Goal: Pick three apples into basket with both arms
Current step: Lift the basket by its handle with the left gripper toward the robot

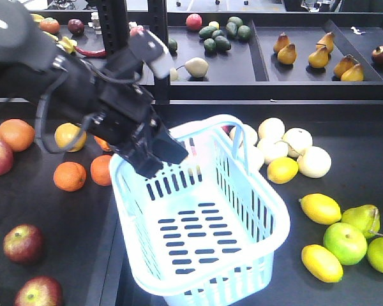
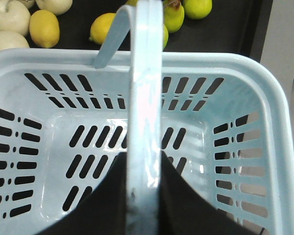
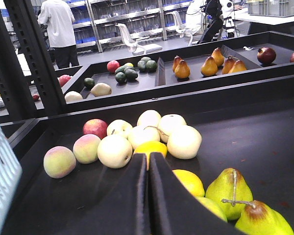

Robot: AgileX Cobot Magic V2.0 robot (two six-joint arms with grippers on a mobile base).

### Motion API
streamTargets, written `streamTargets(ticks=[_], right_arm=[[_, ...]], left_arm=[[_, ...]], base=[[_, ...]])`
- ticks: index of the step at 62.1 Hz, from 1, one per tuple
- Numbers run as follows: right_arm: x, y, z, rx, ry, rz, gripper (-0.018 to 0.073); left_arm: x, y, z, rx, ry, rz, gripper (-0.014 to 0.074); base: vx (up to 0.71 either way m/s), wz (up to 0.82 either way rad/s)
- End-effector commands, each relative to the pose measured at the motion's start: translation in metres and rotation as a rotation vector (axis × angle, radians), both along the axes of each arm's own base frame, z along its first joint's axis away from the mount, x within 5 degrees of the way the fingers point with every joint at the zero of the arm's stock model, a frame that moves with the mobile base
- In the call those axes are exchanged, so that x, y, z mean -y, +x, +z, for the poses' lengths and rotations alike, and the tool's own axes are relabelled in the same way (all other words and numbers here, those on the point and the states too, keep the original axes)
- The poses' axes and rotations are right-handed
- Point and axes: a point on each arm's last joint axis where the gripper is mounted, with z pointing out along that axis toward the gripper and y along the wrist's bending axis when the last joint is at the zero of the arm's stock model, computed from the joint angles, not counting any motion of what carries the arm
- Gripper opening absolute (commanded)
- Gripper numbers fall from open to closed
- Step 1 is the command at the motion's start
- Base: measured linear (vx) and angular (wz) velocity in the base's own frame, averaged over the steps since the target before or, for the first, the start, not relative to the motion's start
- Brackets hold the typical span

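Three apples [image 1: 23,243] to load, lying at 8 o'clock from empty basket [image 1: 242,191]: hold basket level with left gripper [image 1: 154,155] pinching handle [image 2: 146,98], then swing right gripper [image 3: 148,161], pressed together near lemons [image 1: 320,208], across and spread wide before descending.

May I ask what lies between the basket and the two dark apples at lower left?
Only bare black tabletop separates basket from apples, in the front view.

I am looking all over and I am not finding any words, numbers or stickers that I can read. The basket [image 2: 220,61] is showing only plain plastic. The white block [image 1: 154,54] is not showing any letters I can make out.
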Motion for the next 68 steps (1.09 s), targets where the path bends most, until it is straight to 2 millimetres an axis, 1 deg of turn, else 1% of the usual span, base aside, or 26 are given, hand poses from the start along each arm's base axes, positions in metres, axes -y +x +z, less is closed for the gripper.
streamTargets(ticks=[1, 13, 26, 33, 38, 42, 47, 54, 61, 68], right_arm=[[0.0, 0.0, 0.003, 0.073, -0.016, -0.004, -0.0005], [0.0, 0.0, 0.003, 0.073, -0.016, -0.004, -0.0005], [0.0, 0.0, 0.003, 0.073, -0.016, -0.004, -0.0005], [0.0, 0.0, 0.003, 0.073, -0.016, -0.004, -0.0005], [0.0, 0.0, 0.003, 0.073, -0.016, -0.004, -0.0005], [0.0, 0.0, 0.003, 0.073, -0.016, -0.004, -0.0005], [0.0, 0.0, 0.003, 0.073, -0.016, -0.004, -0.0005], [0.0, 0.0, 0.003, 0.073, -0.016, -0.004, -0.0005], [0.0, 0.0, 0.003, 0.073, -0.016, -0.004, -0.0005], [0.0, 0.0, 0.003, 0.073, -0.016, -0.004, -0.0005]], left_arm=[[-0.008, -0.027, 0.046, 0.063, -0.126, 0.043, -0.0007], [-0.03, -0.062, 0.074, 0.104, -0.115, 0.1, -0.0007], [-0.057, -0.098, 0.104, 0.209, -0.134, 0.208, -0.0007], [-0.065, -0.112, 0.113, 0.231, -0.161, 0.233, -0.0007], [-0.068, -0.12, 0.116, 0.233, -0.179, 0.246, -0.0007], [-0.072, -0.126, 0.113, 0.237, -0.19, 0.258, -0.0007], [-0.075, -0.13, 0.104, 0.241, -0.202, 0.278, -0.0007], [-0.079, -0.135, 0.08, 0.229, -0.207, 0.315, -0.0007], [-0.086, -0.142, 0.062, 0.259, -0.23, 0.362, -0.0007], [-0.093, -0.149, 0.056, 0.321, -0.279, 0.409, -0.0007]], base=[[0.0, 0.0], [0.0, 0.0], [0.0, 0.0], [0.0, 0.0], [0.0, 0.0], [0.0, 0.0], [0.0, 0.0], [0.0, 0.0], [0.0, 0.0], [0.0, 0.0]])
